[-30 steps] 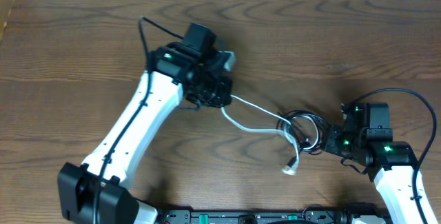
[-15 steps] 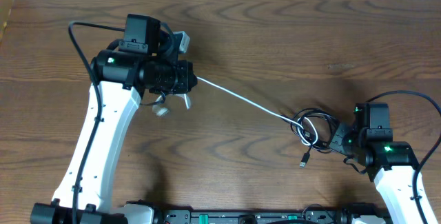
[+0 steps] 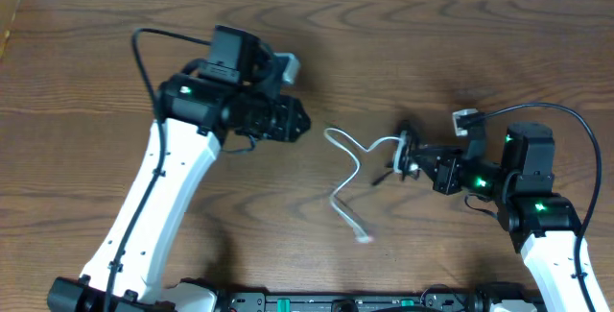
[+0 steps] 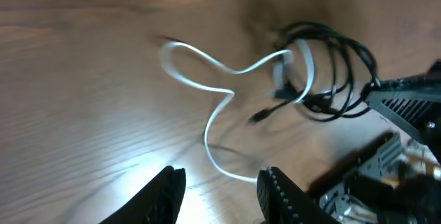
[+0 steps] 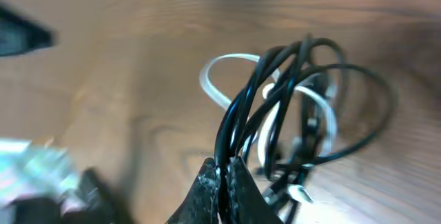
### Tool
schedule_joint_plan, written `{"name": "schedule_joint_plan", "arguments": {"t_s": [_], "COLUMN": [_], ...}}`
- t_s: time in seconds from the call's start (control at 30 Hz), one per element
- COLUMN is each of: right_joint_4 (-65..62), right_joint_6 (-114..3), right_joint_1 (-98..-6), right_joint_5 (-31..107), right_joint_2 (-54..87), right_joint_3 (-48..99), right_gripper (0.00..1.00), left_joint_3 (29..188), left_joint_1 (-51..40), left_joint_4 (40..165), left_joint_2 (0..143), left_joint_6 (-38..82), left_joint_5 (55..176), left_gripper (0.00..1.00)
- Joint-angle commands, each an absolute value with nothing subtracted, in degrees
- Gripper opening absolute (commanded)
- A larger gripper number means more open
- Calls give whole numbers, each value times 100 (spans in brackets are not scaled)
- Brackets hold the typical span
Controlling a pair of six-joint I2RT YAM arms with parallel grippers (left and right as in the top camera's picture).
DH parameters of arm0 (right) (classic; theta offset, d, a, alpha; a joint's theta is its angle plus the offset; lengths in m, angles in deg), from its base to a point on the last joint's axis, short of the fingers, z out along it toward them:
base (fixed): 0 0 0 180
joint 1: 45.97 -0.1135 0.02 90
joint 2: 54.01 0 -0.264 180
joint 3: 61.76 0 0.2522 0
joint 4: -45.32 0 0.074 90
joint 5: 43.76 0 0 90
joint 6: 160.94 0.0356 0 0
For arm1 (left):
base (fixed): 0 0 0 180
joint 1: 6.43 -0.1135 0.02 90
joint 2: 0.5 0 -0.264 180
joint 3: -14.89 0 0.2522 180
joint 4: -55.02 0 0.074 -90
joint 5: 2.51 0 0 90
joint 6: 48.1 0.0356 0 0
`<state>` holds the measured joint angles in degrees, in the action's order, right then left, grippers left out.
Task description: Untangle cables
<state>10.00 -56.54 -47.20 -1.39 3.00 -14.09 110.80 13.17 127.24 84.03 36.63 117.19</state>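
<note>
Right gripper (image 5: 224, 180): clamped on black cable (image 5: 242, 110) coil. Left gripper (image 4: 221, 181): spread, empty. White cable (image 4: 207, 134): mostly free at coil's 9 o'clock; one end apparently still threaded, so separation unfinished.

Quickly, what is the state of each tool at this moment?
Left tool: open, holding nothing.
Right tool: closed on the black cable.

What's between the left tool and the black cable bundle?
Only slack loops of the white cable on the table, running into the black cable bundle; overhead and left wrist views show it.
</note>
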Motion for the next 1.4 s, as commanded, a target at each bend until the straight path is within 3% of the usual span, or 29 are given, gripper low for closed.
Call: {"name": "schedule_joint_plan", "arguments": {"t_s": [0.0, 0.3, 0.33, 0.4, 0.47, 0.53, 0.63, 0.8, 1.03, 1.37], "right_joint_4": [1026, 1041, 1026, 991, 995, 963, 475, -377, -618, -670], "right_joint_6": [-5879, -6131, -6277, -6515, -6592, -6588, -5879, -4946, -4955, -4955], "right_joint_1": [-4718, -4718, -4718, -4718, -4718, -4718, -4713, -4713, -4713, -4713], "right_joint_5": [-968, -1359, -1538, -1840, -1829, -1357, 658, 2896, 3113, 3113], "right_joint_2": [300, 300, 300, 300, 300, 300, 300, 300, 300, 300], "right_joint_3": [-1407, -1407, -1407, -1407, -1407, -1407, -1407, -1407, -1407, -1407], "right_gripper": [1, 2, 12, 43, 52, 51, 48, 55, 61, 61], "left_joint_3": [11051, 11051, 11051, 11051, 11049, 11051, 11049, 11049, 11049, 11049], "left_joint_1": [1618, 2241, 2294, 2368, 2427, 2466, 2516, 2582, 2774, 3244], "left_joint_4": [12691, 12564, 12545, 12501, 12468, 12457, 12459, 12459, 12459, 12803], "left_joint_2": [8460, 8537, 8545, 8556, 8567, 8591, 8687, 8906, 9411, 10309], "left_joint_6": [3722, 3719, 3719, 3719, 3719, 3717, 3713, 3713, 3695, 3660], "left_joint_5": [11749, 11793, 11793, 11793, 11793, 11795, 11797, 11795, 11795, 11791], "left_gripper": [40, 40, 41, 40, 40, 40, 41, 42, 44, 49]}}
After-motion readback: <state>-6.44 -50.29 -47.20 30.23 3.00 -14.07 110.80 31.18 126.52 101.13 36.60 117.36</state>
